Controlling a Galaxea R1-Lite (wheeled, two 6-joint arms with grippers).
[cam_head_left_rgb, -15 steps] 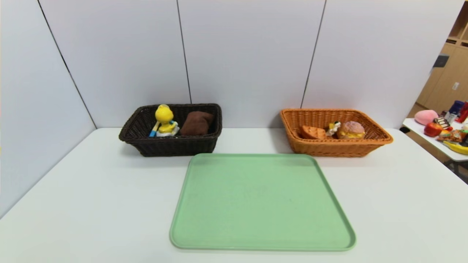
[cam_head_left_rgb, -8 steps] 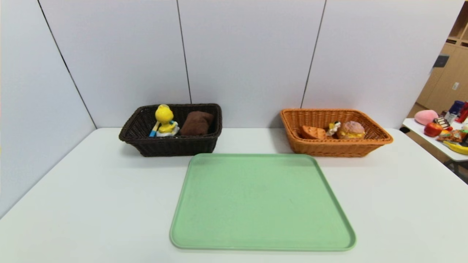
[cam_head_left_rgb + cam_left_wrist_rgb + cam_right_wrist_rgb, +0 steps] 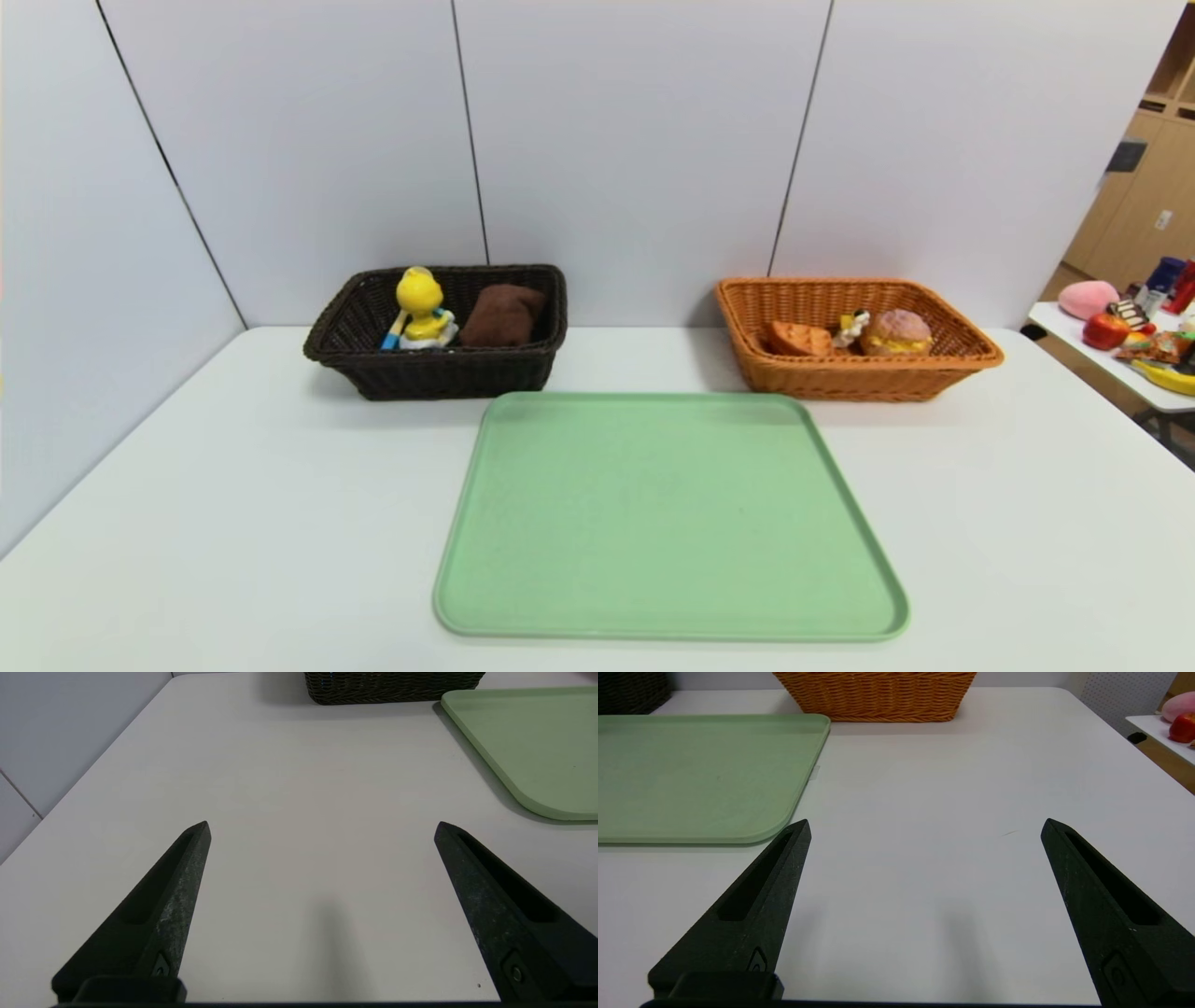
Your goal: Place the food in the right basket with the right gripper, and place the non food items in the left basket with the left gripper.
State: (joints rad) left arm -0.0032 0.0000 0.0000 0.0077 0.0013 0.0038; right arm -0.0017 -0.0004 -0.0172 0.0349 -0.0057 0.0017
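A green tray (image 3: pixel 667 523) lies between both baskets and the robot.

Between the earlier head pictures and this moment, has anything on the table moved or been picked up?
Nothing visibly changed. The duck toy and brown towel lie in the dark basket, the waffle and bun in the orange basket, and the green tray is bare.

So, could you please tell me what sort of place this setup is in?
Probably a robot test room: plain grey partition panels wall in a white table, and a side table holds assorted toy props.
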